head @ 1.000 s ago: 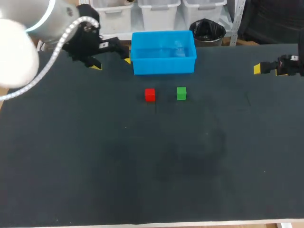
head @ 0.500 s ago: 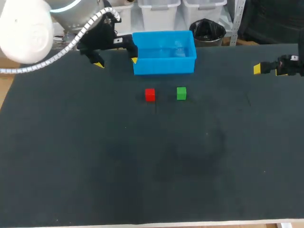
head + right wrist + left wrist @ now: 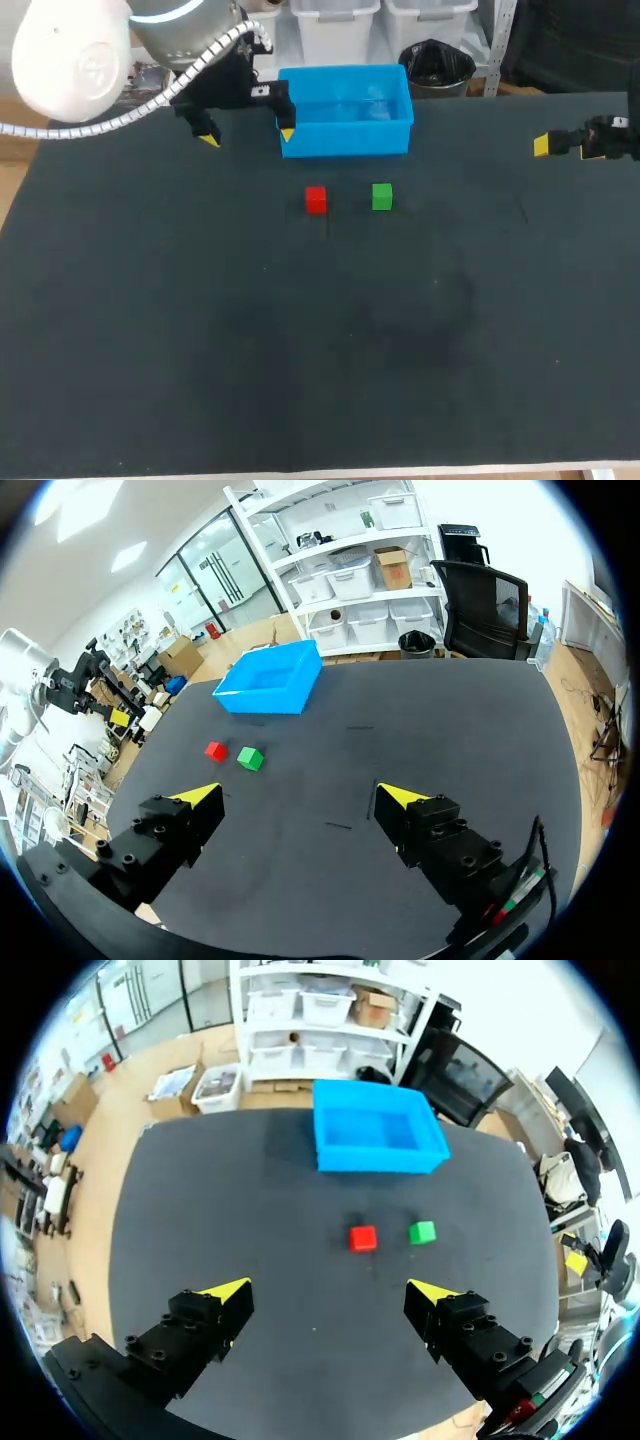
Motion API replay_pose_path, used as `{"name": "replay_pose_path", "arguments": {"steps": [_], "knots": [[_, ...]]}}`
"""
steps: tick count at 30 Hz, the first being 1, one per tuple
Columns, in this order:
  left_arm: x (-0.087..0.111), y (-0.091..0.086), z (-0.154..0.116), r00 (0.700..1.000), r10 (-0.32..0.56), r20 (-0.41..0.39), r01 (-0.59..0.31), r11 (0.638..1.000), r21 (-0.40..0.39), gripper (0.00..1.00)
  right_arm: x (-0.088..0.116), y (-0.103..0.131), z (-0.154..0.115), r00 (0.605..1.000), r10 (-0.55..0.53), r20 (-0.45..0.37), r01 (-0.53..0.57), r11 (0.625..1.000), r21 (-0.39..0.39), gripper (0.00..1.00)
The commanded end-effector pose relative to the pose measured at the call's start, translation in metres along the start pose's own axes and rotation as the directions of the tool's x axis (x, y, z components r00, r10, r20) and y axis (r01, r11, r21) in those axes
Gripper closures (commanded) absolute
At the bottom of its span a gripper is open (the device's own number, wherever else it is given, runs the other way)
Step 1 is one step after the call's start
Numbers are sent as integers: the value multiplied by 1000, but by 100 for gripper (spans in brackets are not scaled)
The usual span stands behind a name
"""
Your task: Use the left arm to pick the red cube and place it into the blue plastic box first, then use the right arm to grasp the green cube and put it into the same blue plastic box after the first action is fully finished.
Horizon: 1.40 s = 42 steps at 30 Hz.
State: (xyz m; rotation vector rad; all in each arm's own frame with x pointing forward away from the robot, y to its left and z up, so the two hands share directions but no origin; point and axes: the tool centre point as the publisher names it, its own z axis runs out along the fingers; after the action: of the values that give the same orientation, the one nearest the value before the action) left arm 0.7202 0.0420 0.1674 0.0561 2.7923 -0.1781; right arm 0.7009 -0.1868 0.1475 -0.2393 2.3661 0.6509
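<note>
Lying side by side on the surface [image 3: 200, 330] just in front of the blue plastic box [image 3: 345, 138], the red cube [image 3: 316, 199] and the green cube [image 3: 382, 196] are both ungrasped, so neither of the 2 placements is done and the whole task is left. The box shows nothing inside it. The left hand [image 3: 329, 1290] hangs released beside the box's left front corner, fingers spread with nothing between them, and the right hand [image 3: 297, 795], equally released and bare, sits well off to the box's right.

Red cube [image 3: 316, 199], green cube [image 3: 382, 196] near blue box [image 3: 345, 139].
</note>
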Motion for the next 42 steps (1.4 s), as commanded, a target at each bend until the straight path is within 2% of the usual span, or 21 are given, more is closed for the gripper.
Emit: {"name": "replay_pose_path", "arguments": {"steps": [1, 2, 4, 5, 9, 17, 28, 42], "knots": [[-17, -17, 12, 999, -8, -38, 6, 998, -61, 0, 0, 1, -1, 1000, 2, -2, -1, 1000, 6, 0], [-19, -20, 15, 998, -20, -52, 16, 996, -88, 0, 0, 1, -1, 1000, 2, -2, -1, 1000, 6, 0], [-22, -25, 19, 998, -23, -62, 17, 996, -90, 0, 0, 1, -1, 1000, 2, -2, -1, 1000, 6, 0], [-23, -27, 23, 996, -30, -84, 19, 992, -123, 0, 0, 1, -1, 1000, 2, -2, -1, 1000, 6, 0], [-28, -39, 31, 989, -55, -138, 39, 992, -118, 0, 0, 1, -1, 1000, 2, -2, -1, 1000, 6, 0], [-31, -54, 41, 985, -42, -166, 28, 996, -82, 0, 0, 1, -1, 1000, 2, -2, -1, 1000, 6, 0], [-41, -55, 45, 977, -79, -199, 56, 991, -122, 0, 0, 1, -1, 1000, 2, -2, -1, 1000, 6, 0], [-41, -55, 45, 977, -79, -199, 56, 991, -122, 0, 0, 1, -1, 1000, 2, -2, -1, 1000, 6, 0]]}}
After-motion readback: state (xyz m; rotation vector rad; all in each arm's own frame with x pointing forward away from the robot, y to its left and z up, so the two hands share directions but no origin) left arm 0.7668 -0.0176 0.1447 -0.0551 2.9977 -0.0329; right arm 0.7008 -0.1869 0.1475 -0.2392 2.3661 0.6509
